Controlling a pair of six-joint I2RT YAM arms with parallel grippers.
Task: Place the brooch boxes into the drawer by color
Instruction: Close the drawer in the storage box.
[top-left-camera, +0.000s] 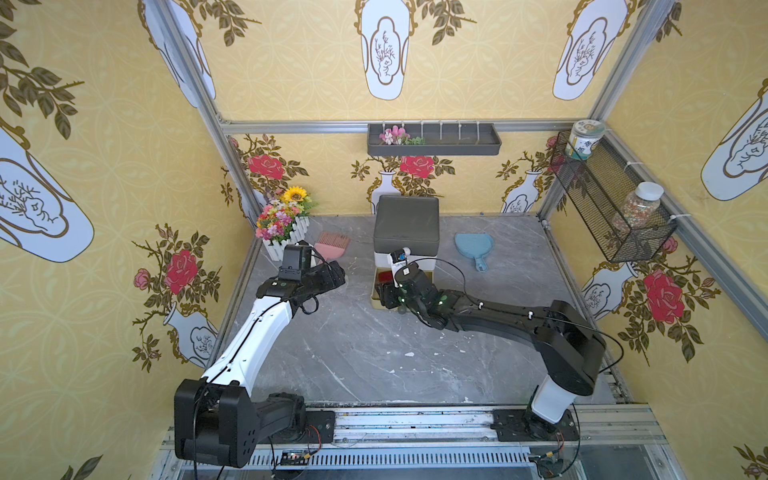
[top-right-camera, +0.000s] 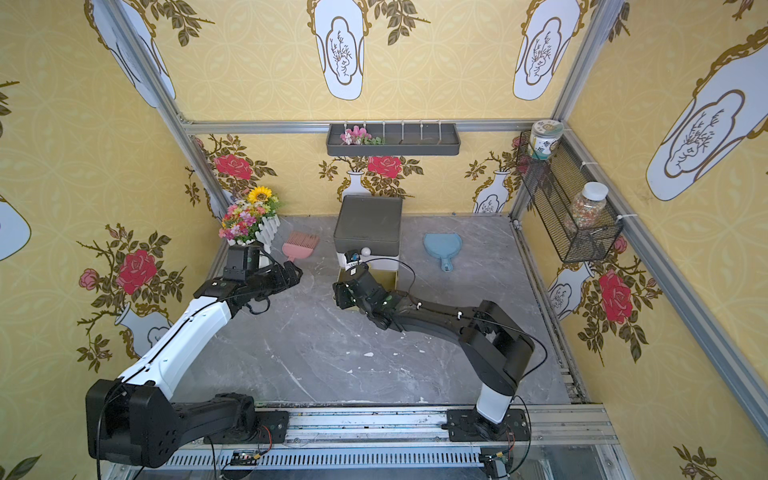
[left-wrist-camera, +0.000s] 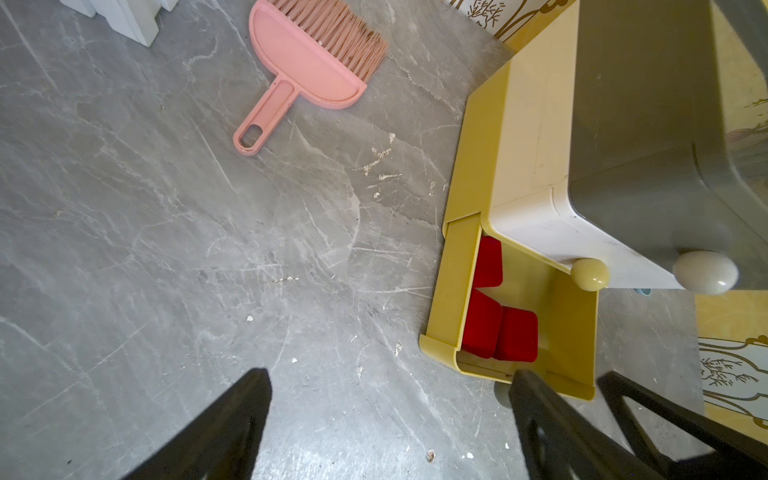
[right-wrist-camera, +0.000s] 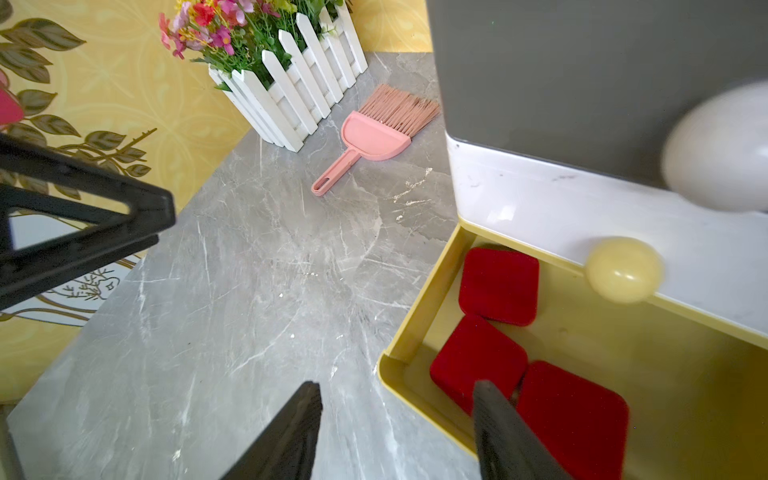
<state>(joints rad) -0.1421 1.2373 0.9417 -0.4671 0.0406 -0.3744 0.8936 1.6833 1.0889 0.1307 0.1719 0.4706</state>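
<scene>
The drawer (top-left-camera: 406, 224) chest stands at the back middle in both top views (top-right-camera: 369, 224). Its grey and white tiers are closed and its olive-yellow bottom tier (right-wrist-camera: 419, 316) is pulled out. Three red brooch boxes (right-wrist-camera: 498, 286) (right-wrist-camera: 473, 357) (right-wrist-camera: 573, 411) lie flat inside it, also seen from the left wrist (left-wrist-camera: 480, 324). My right gripper (right-wrist-camera: 398, 386) hangs open over the pulled-out tier's front left corner, holding nothing. My left gripper (left-wrist-camera: 390, 376) is open and empty over bare table just left of that tier (top-left-camera: 338, 276).
A pink hand brush (top-left-camera: 330, 243) and a white-fenced flower planter (top-left-camera: 282, 224) sit left of the chest. A blue dustpan (top-left-camera: 473, 247) lies to its right. A dark grey wall tray (top-left-camera: 434, 139) and a wire basket (top-left-camera: 611, 199) with jars hang on the walls.
</scene>
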